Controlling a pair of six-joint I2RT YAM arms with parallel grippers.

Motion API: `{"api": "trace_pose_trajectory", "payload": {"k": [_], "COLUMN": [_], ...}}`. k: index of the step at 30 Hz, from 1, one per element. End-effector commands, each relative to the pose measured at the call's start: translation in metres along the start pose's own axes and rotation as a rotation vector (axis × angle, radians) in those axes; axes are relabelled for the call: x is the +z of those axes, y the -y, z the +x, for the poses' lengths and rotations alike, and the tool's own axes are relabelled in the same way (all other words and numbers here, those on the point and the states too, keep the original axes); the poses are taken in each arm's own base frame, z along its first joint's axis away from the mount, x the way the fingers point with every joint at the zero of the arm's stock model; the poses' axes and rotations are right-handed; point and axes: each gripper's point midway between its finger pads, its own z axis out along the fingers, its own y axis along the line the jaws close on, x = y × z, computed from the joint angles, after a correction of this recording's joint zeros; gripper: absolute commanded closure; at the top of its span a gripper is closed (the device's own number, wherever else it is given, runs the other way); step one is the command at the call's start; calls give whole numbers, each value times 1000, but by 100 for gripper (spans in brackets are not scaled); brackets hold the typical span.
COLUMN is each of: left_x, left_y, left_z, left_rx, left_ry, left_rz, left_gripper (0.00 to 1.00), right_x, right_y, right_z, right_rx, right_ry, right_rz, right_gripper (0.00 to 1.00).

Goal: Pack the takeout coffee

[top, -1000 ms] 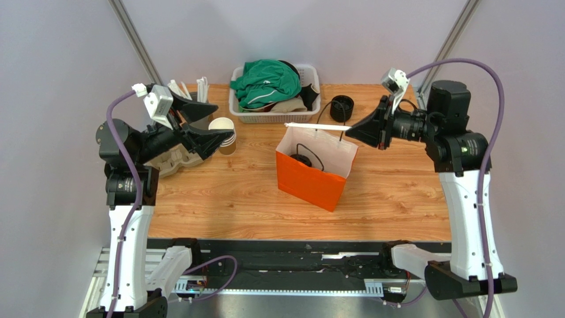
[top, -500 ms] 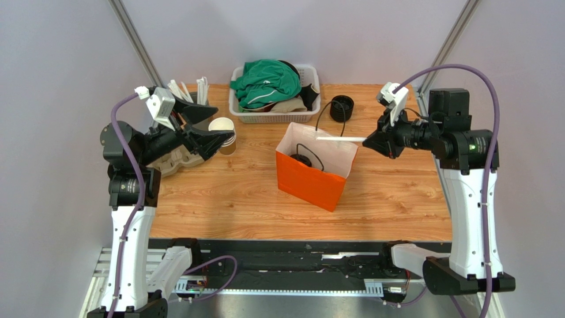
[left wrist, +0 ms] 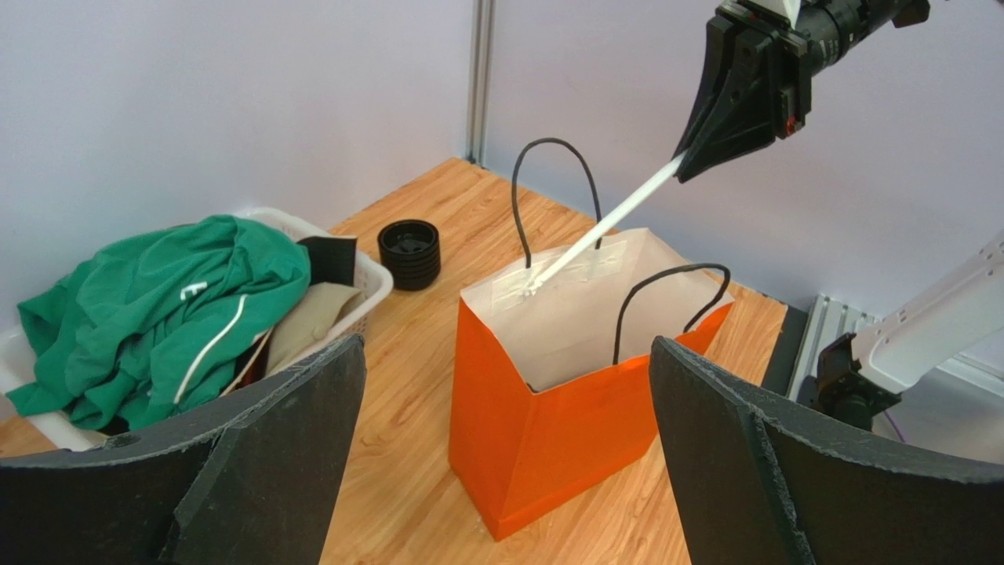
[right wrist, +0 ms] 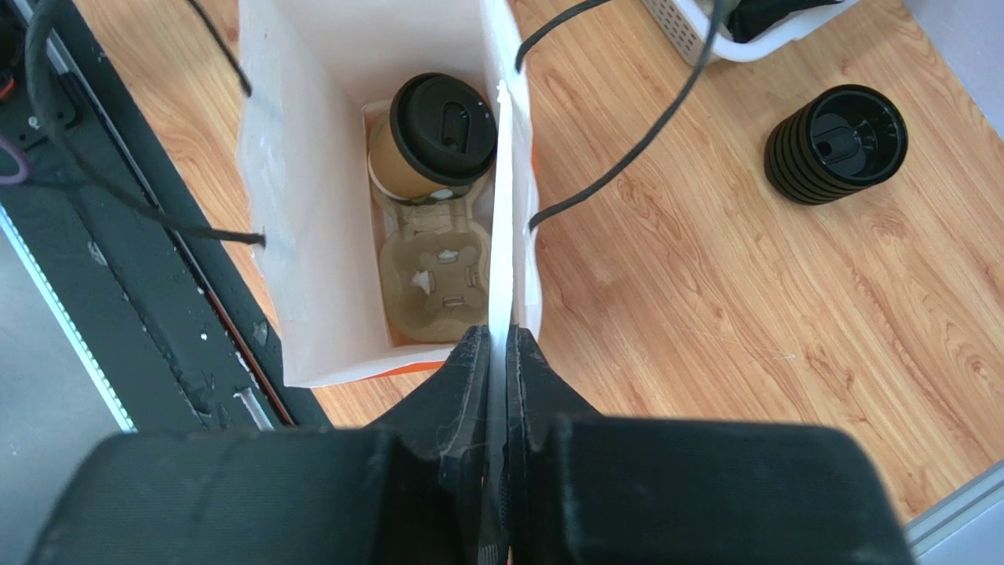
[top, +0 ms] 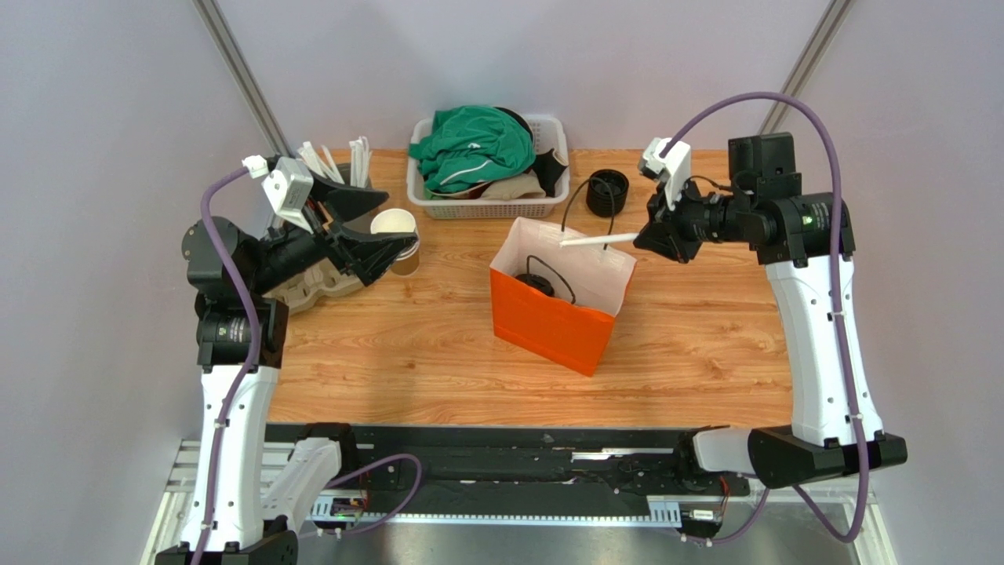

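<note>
the takeout coffee (right wrist: 438, 139), a brown paper cup under a round black lid, stands upright inside the orange bag (top: 550, 320), seated in one pocket of a cardboard cup carrier (right wrist: 442, 277) that lies on the bag's floor; the carrier's other pocket, the one nearer the right wrist camera, holds nothing. the bag stands open near the middle of the wooden table (top: 413, 353), its white inner walls spread and its two black cord handles arching above the rim. the right gripper (top: 652, 239) hangs above and just to the right of the bag with its fingers pressed together on a white straw (top: 601, 240), which slants from the fingertips down toward the bag's mouth; its free end lies at the rim near the base of one handle, and whether it touches the paper cannot be told. the left gripper (top: 398, 218) is well apart from the bag at the left side of the table, its jaws spread wide and gripping nothing, hovering beside a stack of lidless paper cups (top: 404, 261). under that arm sit more cardboard trays (top: 309, 283), and behind it a holder of white sticks (top: 336, 159). at the far edge, a white basket (top: 438, 207) holds a crumpled green garment (top: 471, 141), and a stack of black lids (top: 607, 192) stands on the wood between the basket and the right gripper.
</note>
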Motion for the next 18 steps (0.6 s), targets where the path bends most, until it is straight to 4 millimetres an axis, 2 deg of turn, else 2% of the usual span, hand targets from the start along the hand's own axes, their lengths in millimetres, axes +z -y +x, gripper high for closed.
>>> {"api": "trace_pose_trajectory", "payload": {"k": [1,8,18], "left_x": [1,0,-2], "left_y": [0,0,-1], "left_z": [-5,-4,-5], "left_rx": [24,20,28], "left_ry": [24,26,40], "left_rz": [3,-4,-12], "left_gripper": [2,1,1], "right_x": [-29,-22,3], "right_y": [-67,-89,-89], "right_z": [55,73,83], "right_rx": [85,50,38], "right_ry": [-202,-249,-355], "right_rz": [-139,-220,-293], "right_gripper": [98,98,96]}}
